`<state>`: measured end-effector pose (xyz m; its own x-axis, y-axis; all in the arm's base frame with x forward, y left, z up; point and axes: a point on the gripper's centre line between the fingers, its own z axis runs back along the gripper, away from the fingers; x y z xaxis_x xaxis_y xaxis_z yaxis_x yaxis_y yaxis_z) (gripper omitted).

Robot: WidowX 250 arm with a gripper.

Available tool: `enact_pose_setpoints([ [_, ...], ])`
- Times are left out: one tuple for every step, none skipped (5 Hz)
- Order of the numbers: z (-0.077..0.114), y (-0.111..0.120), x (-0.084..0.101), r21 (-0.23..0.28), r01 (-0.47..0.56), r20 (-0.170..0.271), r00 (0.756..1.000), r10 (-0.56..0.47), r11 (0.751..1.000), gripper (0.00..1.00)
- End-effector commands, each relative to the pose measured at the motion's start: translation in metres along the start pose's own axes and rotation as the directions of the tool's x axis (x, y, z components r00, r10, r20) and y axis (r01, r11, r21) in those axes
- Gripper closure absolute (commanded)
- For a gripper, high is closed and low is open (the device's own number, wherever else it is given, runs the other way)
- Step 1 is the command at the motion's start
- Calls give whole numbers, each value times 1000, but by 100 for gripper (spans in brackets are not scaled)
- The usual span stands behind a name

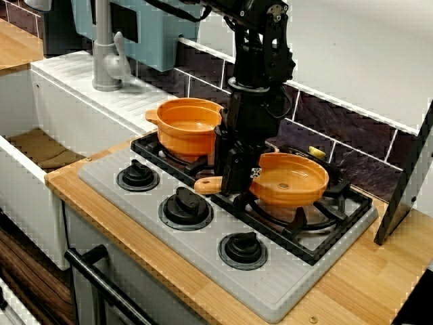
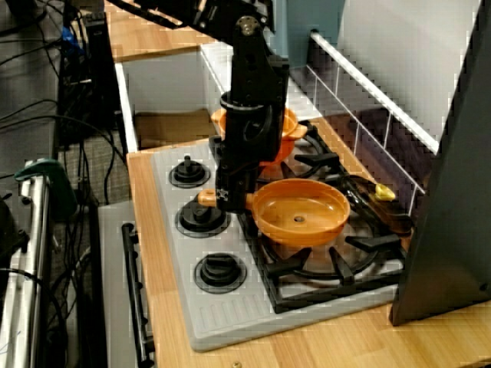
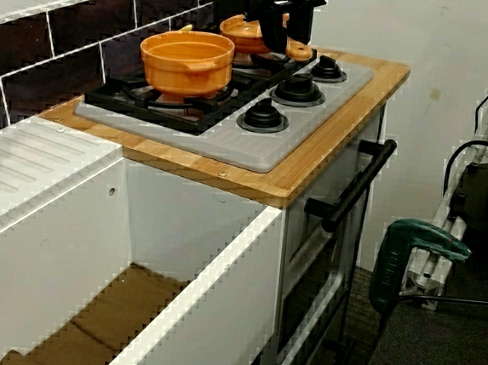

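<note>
Plainly, the end effector [image 1: 233, 181] is clamped on the stubby handle [image 1: 206, 184] of an orange pan [image 1: 289, 180], its black fingers closed from above with the handle's rounded end poking out toward the knobs. The pan is shallow and round, of glossy orange plastic with a small mark at the centre of its bowl. It sits over the right-hand burner on the black grate [image 1: 325, 230]; whether it rests on the grate or hangs just above cannot be told from the front view. In the view from the sink side the pan [image 3: 255, 31] shows only partly behind the arm.

Beside it, on the left-hand burner, stands a deeper orange pot [image 1: 186, 125] with two small side lugs, close to the arm but apart from the pan. A small yellow object [image 1: 316, 152] lies on the grate behind the pan.

The grey hob plate [image 1: 203, 277] carries three black knobs [image 1: 185, 206] along its front edge and is set into a light wooden tabletop [image 1: 379, 284]. Dark tiles [image 1: 352, 135] line the wall behind. To the left are a white sink [image 1: 20, 176] and a grey tap [image 1: 105, 61].
</note>
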<state>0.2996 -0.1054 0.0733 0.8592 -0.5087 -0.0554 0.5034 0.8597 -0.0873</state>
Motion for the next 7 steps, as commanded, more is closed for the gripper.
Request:
enact_pose_setpoints([
  [14, -1, 17, 34, 6, 40, 999, -8, 999, 0],
  [14, 0, 17, 37, 6, 39, 999, -8, 999, 0],
  [15, 0, 16, 38, 8, 44, 999, -10, 999, 0],
  [17, 1, 13, 34, 10, 52, 999, -12, 999, 0],
  [21, 2, 8, 35, 13, 72, 997, -15, 999, 0],
  [27, 5, -1, 28, 14, 99, 995, -16, 1000, 0],
  [30, 10, -5, 17, 14, 110, 994, -16, 1000, 0],
])
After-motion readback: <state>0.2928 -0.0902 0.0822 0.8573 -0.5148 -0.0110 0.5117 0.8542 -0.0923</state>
